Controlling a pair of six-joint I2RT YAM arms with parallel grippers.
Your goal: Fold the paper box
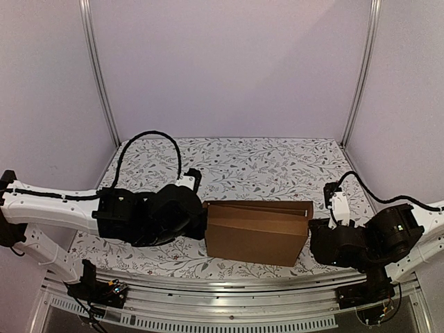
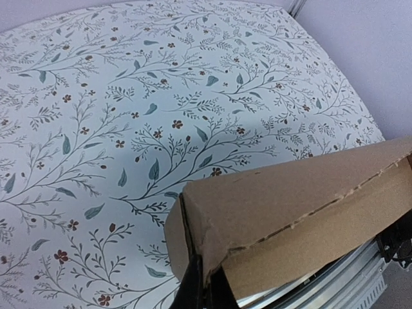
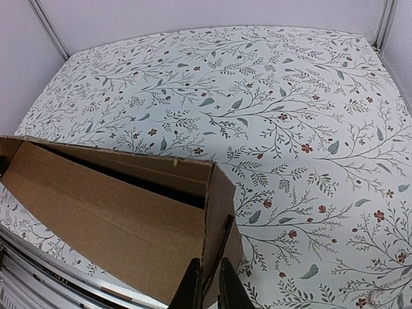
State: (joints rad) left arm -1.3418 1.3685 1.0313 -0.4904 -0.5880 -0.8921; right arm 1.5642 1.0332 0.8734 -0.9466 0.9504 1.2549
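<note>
- The paper box (image 1: 257,232) stands lower centre on the desk (image 1: 263,163), walls raised, top unclosed.
- The left tool (image 2: 205,283) clenches its left end; the right tool (image 3: 209,283) pinches the right wall.
- Closing folds seemingly remain.

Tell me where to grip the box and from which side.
Pinch the thin end walls of the box, one from each end. Its broad faces look too wide for the jaws, so only the upright wall edges fit between them. The left gripper and right gripper straddle those end walls.
</note>
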